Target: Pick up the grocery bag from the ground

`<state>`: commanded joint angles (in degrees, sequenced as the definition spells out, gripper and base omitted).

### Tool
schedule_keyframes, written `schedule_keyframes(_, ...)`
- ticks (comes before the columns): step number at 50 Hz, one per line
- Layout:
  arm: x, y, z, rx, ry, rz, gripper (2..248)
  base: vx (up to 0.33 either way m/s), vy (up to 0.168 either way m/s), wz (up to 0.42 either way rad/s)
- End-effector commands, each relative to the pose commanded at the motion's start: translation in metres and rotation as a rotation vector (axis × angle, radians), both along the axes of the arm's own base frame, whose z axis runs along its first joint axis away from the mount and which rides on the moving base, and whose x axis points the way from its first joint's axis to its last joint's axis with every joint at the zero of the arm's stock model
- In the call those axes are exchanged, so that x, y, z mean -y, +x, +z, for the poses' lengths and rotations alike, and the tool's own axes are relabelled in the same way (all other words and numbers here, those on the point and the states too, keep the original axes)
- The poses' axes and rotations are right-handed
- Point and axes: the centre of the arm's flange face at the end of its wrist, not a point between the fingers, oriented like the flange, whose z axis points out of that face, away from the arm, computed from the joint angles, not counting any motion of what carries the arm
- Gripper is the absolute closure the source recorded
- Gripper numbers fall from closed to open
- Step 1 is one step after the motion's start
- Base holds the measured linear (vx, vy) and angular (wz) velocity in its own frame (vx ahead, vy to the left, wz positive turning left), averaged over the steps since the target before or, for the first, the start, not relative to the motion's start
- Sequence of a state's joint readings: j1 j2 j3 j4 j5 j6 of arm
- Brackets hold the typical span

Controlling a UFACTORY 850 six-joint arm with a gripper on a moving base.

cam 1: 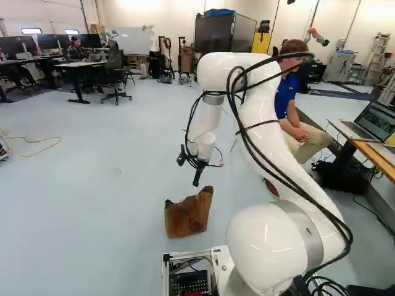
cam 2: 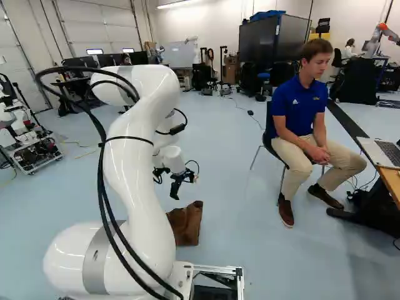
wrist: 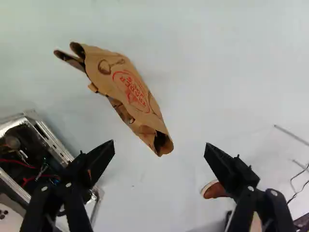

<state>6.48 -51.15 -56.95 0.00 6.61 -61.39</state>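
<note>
One grocery bag [wrist: 128, 94]: on the floor [cam 1: 111, 185], apart from my end effector [wrist: 160, 145]; whether it stands or slumps I can't quite judge from here
Two fingers: spread wide, gripping nothing
Lie of the bag: ahead of the fingers, offset toward the one nearer the base frame [wrist: 52, 140], its near end in line with the gap
Long axis: slanting across the line between the fingertips, neither along it nor square
One arm [cam 2: 134, 156]: holding the end effector above bag height
Next: I'd turn the wrist, centre over the bag, then lower; coming down askew could shove it
</note>
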Motion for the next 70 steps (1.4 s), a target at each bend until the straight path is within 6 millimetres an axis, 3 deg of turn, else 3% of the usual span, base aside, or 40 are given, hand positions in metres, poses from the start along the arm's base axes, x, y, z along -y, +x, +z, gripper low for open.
schedule_keyframes(70, -0.003, 0.022, -0.197, -0.113, -0.020, 0.042, 3, 0.000, 0.000, 0.000)
